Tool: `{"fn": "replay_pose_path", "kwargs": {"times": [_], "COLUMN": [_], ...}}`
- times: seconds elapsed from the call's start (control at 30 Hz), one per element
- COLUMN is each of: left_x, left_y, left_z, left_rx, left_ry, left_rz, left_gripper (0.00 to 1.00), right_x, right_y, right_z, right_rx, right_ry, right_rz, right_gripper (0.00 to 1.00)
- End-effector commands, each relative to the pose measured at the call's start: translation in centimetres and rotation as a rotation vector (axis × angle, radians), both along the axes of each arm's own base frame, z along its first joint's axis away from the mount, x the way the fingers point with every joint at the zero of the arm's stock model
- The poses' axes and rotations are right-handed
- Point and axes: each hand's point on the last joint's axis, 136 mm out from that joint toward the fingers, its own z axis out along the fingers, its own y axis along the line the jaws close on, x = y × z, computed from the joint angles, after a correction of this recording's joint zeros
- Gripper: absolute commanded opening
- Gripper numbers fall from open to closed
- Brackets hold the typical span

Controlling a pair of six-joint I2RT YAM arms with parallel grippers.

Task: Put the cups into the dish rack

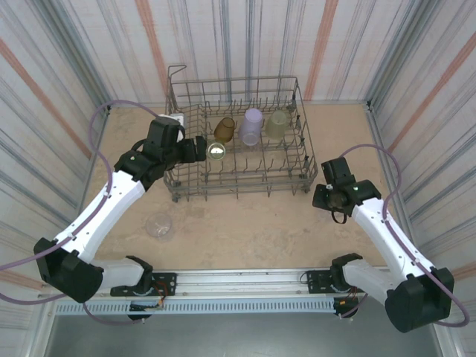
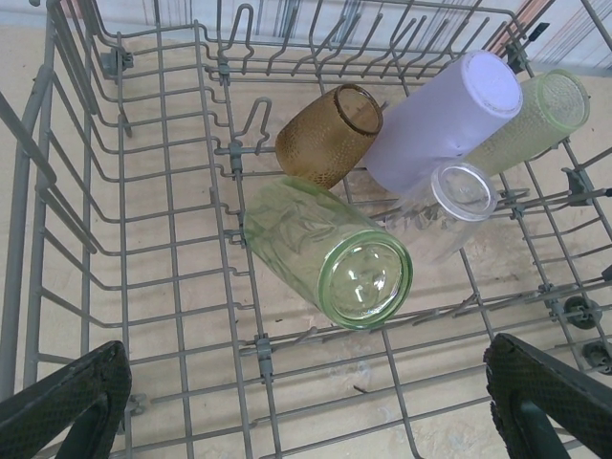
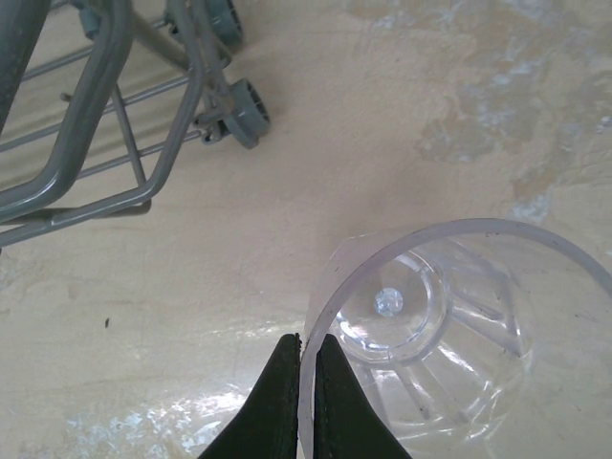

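Seeing loose clear cup (image 1: 158,224) near left on table (image 1: 245,223). My right gripper (image 3: 308,339) pinched tight on rim of clear tumbler (image 3: 449,325), right of dish rack (image 1: 301,141). My left gripper (image 2: 306,392) spread wide, empty, over rack's left end. Inside: green cup (image 2: 325,253), small clear cup (image 2: 449,206), amber cup (image 2: 330,134), lavender cup (image 2: 435,120), yellow-green cup (image 2: 535,120).

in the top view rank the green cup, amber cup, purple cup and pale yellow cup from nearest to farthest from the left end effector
1. green cup: lying just right of the open left end effector
2. amber cup: back row, left end
3. purple cup: back row, middle
4. pale yellow cup: back row, right end
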Motion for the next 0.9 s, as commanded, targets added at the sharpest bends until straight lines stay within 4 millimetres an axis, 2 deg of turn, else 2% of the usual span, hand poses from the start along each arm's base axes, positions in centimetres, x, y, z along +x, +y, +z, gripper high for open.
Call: {"fn": "replay_pose_path", "kwargs": {"times": [0.0,0.2,0.4,0.57,0.87], "left_x": [-0.4,-0.1,0.2,0.0,-0.3], "left_y": [0.3,0.6,0.6,0.5,1.1], "left_z": [1.1,1.8,2.0,2.0,2.7], "left_rx": [-0.024,-0.047,-0.049,-0.053,-0.053], "left_ry": [-0.017,-0.024,-0.022,-0.012,-0.025], "left_rz": [-0.001,0.010,0.009,-0.001,0.009], "left_gripper": [0.99,0.99,0.99,0.99,0.99], "right_x": [-0.1,0.5,2.0,3.5,6.4], "right_y": [-1.2,-3.2,-4.1,-5.0,-4.2], "right_z": [2.7,5.0,6.7,9.7,14.4], "right_rx": [-0.030,-0.121,-0.146,-0.183,-0.150], "right_ry": [-0.048,-0.075,-0.093,-0.150,-0.273], "right_rz": [-0.020,-0.077,-0.090,-0.105,-0.088], "right_gripper": [0.00,0.00,0.00,0.00,0.00]}}
